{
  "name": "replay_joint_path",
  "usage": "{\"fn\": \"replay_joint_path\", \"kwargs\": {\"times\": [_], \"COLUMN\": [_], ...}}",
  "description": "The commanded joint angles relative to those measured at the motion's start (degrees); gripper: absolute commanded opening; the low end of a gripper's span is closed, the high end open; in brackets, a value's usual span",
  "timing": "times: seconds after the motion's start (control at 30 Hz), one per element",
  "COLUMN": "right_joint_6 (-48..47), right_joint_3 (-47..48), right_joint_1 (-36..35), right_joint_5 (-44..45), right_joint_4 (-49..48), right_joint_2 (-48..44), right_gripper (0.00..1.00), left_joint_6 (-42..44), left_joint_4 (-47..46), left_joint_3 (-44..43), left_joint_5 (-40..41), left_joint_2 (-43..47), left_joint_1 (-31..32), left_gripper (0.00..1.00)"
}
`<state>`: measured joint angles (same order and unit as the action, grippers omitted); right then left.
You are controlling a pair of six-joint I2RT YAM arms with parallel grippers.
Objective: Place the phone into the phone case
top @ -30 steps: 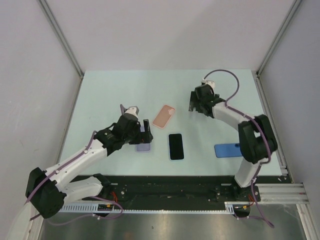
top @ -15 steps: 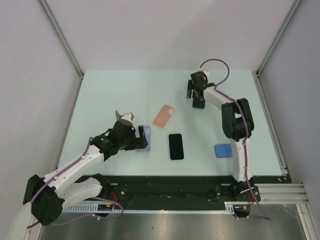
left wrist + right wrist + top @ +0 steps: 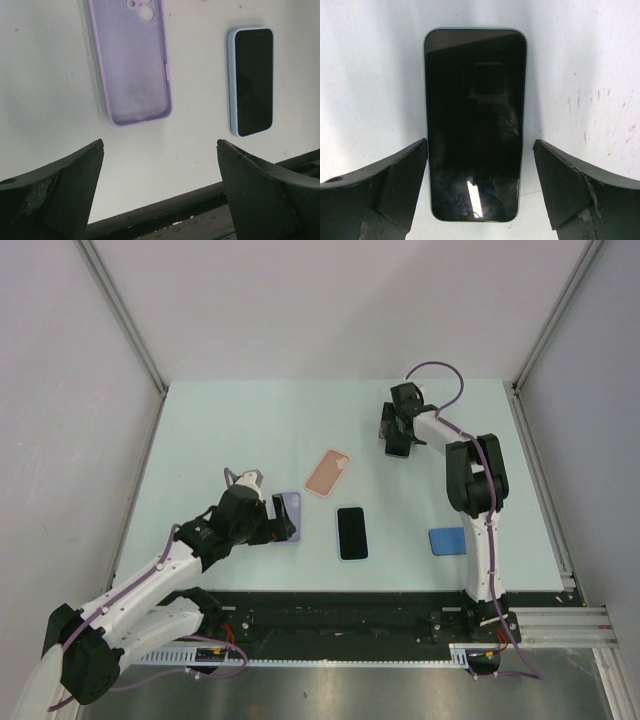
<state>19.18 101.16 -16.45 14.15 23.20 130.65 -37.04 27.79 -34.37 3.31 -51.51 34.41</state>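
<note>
Pale green tabletop [image 3: 220, 430], grey walls [image 3: 70, 390] around it. Left tool [image 3: 160, 165] gapes empty beside the lilac case [image 3: 131, 60]; right tool [image 3: 477, 170] wide, straddling a phone [image 3: 475, 125], ungripped.

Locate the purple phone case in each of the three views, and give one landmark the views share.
Top external: purple phone case left of centre, by the left gripper.
Left wrist: upper left, open side up, above the open fingers.
Right wrist: not in view.
Shared landmark: the screen-up phone lying right of it.

No readable text, labels or numbers appear anywhere.
</note>
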Motion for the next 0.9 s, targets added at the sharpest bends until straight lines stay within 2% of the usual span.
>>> {"fn": "replay_joint_path", "kwargs": {"times": [0.0, 0.13, 0.2, 0.33, 0.43, 0.53, 0.67, 0.87], "right_joint_6": [-2.47, -5.37, -8.78, -17.14, -19.00, -22.42, -24.80, -25.95], "right_joint_3": [0.52, 0.44, -0.44, -10.07, -13.62, -14.41, -16.70, -24.34], "right_joint_1": [0.36, 0.36, 0.36, 0.63, 0.63, 0.71, 0.28, -1.22], "right_joint_5": [-2.46, -3.16, -4.91, -12.74, -12.30, -13.53, -21.44, -23.29], "right_joint_4": [2.19, 3.08, 2.12, -5.16, -8.61, -7.65, -7.29, -9.75], "right_joint_2": [1.27, 1.10, 0.31, -7.13, -10.23, -12.17, -15.41, -20.34], "right_gripper": [0.89, 0.82, 0.74, 0.58, 0.48, 0.46, 0.43, 0.40], "left_joint_6": [-2.69, -1.99, -1.20, -0.76, -1.02, -1.02, -1.20, 1.26], "left_joint_4": [-2.13, -2.30, -2.57, -2.83, -2.92, -1.52, -0.29, -1.95], "left_joint_3": [1.24, -0.52, -1.92, -2.98, -3.33, -4.91, -7.28, -15.01], "left_joint_5": [0.12, -1.28, -2.87, -7.53, -9.20, -9.82, -9.46, -15.78], "left_joint_2": [1.93, 1.24, -0.43, -2.37, -3.16, -3.69, -5.71, -12.03], "left_joint_1": [-0.49, -0.57, -0.58, -0.66, -0.66, -0.75, -2.15, -7.69], "left_gripper": [0.98, 0.96, 0.97, 0.96, 0.95, 0.95, 0.92, 0.89]}}
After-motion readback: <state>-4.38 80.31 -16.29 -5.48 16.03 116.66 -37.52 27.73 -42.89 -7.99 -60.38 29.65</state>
